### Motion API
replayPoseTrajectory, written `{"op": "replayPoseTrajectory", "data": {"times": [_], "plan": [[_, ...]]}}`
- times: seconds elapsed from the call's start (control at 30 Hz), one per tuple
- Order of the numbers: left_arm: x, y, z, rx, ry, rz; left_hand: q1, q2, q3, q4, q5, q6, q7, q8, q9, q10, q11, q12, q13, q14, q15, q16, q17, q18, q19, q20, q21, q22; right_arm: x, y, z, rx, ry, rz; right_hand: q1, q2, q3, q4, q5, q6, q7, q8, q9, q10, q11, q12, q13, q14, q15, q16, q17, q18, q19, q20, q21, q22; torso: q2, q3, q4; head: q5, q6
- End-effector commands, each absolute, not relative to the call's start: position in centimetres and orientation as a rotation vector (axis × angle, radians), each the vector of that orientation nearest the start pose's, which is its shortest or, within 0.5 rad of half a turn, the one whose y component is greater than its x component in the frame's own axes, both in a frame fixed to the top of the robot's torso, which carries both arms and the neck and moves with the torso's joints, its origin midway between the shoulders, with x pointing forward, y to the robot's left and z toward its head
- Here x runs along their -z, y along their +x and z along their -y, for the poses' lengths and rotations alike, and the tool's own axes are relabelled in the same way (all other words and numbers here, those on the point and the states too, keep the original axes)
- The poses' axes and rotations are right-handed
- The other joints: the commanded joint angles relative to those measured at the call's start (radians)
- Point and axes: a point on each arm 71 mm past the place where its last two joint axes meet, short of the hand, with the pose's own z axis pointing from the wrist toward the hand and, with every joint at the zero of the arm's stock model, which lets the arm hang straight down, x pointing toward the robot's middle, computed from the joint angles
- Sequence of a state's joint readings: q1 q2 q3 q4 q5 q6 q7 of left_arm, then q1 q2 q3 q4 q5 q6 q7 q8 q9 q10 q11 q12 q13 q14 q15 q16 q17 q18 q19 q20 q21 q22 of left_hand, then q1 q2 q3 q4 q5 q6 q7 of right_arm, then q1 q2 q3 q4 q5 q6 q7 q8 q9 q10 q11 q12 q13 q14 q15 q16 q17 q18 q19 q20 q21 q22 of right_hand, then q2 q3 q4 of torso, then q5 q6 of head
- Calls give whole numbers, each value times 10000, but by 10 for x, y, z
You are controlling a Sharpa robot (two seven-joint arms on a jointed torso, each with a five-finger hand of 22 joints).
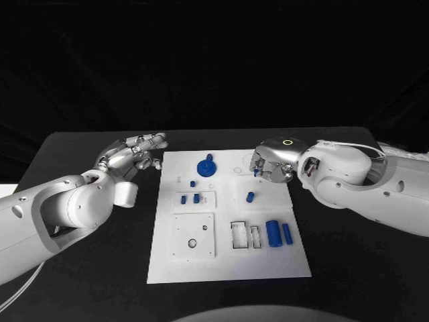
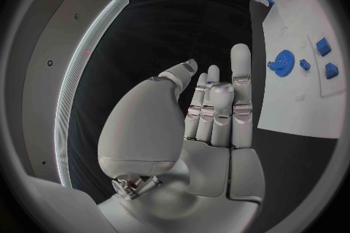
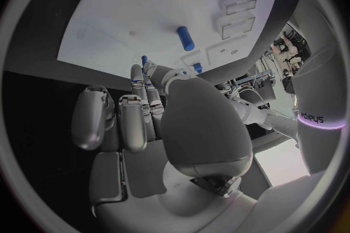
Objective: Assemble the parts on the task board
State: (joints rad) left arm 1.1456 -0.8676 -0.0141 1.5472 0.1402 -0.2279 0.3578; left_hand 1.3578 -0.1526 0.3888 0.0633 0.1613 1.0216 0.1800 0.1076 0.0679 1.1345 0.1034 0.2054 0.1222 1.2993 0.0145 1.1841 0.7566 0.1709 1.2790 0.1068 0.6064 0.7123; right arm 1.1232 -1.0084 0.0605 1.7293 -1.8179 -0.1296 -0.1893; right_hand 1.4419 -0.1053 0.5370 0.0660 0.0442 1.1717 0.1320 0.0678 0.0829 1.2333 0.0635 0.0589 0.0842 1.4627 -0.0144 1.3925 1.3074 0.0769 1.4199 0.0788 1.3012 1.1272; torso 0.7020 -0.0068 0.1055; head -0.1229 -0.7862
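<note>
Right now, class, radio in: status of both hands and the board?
Left robot hand open, off the task board's edge. Right robot hand pinching a small blue part over the board. Nothing blocking.

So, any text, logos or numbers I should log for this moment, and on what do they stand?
"sharpa": on a white casing of the robot, just by a glowing purple ring; it stands upside down in the right wrist view and is slightly blurred.
The task board carries no readable text or numbers.

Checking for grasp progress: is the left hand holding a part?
No: the left hand is beside the task board, fingers extended, nothing in them.
</note>
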Motion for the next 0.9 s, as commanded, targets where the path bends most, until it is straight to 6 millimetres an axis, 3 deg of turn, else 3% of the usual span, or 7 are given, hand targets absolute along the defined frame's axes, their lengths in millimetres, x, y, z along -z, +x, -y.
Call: {"op": "replayPoseTrajectory", "data": {"times": [0.03, 0.23, 0.37, 0.57, 0.8, 0.9], "plan": [[197, 478, -212, 16374, -13322, -14448, 28, 35, -47, -28, -34, -93, 9, 26, -12, -54, -9, 41, 10, -70, 5, -50, -7, 99, -40, 36, -46, -10, 164, 434, 206, -4791, -4531, -16466, -39, -90, 9, -97, 54, 69, -18, 23, 9, 21, 15, 57, -21, 643, -48, 62, 286, 97, 38, -10, 44, 4, -4, -5, 9, 97, 4], [198, 478, -210, 16419, -13304, -14458, 28, 37, -52, -31, -34, -102, 12, 25, -12, -68, -6, 49, 12, -76, 8, -53, -18, 98, -42, 38, -49, -13, 154, 413, 173, -5998, -4994, -15992, -35, -104, 31, -128, 58, 68, -15, 20, 10, 21, 15, 56, -31, 644, -49, 68, 292, 98, 40, -9, 47, 5, -7, 0, 17, 383, -24], [198, 478, -209, 16448, -13296, -14469, 28, 40, -55, -33, -33, -107, 15, 24, -12, -77, -4, 55, 13, -78, 10, -53, -22, 98, -43, 40, -51, -14, 156, 403, 155, -6566, -5325, -15905, -29, -100, 54, -152, 62, 66, -9, 18, 10, 22, 17, 56, -38, 647, -48, 78, 304, 98, 40, -9, 47, 4, -18, -22, 5, 634, -84], [198, 478, -206, 16530, -13270, -14491, 27, 43, -59, -35, -33, -114, 17, 24, -12, -87, -1, 62, 15, -81, 12, -53, -26, 98, -45, 41, -54, -15, 179, 393, 129, -7278, -5720, -16202, -24, -91, 87, -182, 67, 59, 0, 12, 9, 18, 24, 54, -49, 648, -46, 81, 305, 100, 38, -7, 42, -5, -49, -45, 7, 999, -207], [198, 478, -199, 16673, -13229, -14555, 26, 45, -63, -36, -33, -118, 19, 24, -12, -94, 1, 68, 17, -84, 14, -54, -29, 98, -46, 43, -56, -17, 206, 388, 111, -7760, -5891, -16697, -20, -82, 131, -227, 74, 41, 16, 2, 5, 3, 35, 49, -65, 650, -38, 90, 313, 105, 30, -3, 29, -28, -67, -56, 61, 1206, -307], [198, 478, -197, 16706, -13221, -14578, 26, 45, -63, -36, -33, -118, 19, 24, -12, -94, 1, 68, 17, -84, 14, -54, -29, 98, -46, 43, -56, -17, 216, 387, 106, -7891, -5959, -16896, -20, -79, 144, -241, 77, 35, 21, -1, 5, -1, 39, 48, -70, 650, -36, 91, 314, 105, 31, -2, 30, -27, -64, -63, 46, 1282, -355]]}}
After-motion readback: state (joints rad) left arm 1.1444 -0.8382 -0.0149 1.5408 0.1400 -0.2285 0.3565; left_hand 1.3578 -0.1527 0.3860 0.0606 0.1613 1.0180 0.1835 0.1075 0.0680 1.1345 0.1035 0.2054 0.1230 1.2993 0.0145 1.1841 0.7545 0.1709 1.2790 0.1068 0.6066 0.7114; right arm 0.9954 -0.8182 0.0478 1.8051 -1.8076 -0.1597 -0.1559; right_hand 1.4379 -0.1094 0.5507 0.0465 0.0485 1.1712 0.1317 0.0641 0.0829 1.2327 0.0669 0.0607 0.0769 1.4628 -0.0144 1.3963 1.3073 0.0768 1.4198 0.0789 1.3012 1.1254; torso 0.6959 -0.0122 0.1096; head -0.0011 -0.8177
